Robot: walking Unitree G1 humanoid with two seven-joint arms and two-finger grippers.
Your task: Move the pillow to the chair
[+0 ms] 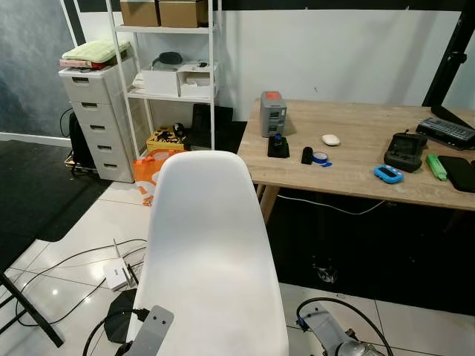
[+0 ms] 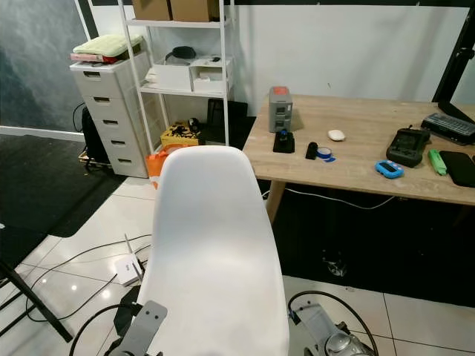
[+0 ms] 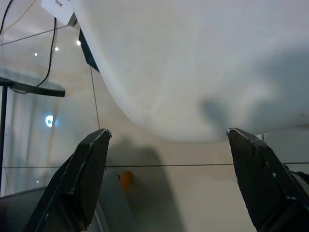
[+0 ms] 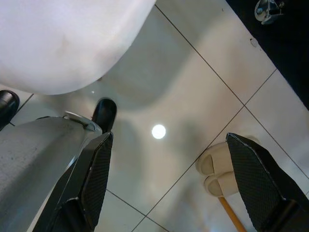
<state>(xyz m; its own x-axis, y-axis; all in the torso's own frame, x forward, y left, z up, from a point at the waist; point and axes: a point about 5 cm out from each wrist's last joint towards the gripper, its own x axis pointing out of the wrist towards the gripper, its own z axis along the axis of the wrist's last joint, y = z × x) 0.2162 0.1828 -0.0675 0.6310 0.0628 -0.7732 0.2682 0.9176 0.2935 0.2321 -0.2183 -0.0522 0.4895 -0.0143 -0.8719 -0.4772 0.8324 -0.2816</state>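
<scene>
- The white chair (image 1: 211, 252) is seen dead ahead, at 12 o'clock.
- Left claw (image 3: 166, 181) and right claw (image 4: 169, 181) are held wide open, nothing gripped.

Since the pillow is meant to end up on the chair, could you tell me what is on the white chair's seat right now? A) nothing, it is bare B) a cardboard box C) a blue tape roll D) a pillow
A: the white chair shows only its own smooth shell, with nothing lying on it; both grippers, left gripper and right gripper, hang open and hold nothing.
</scene>
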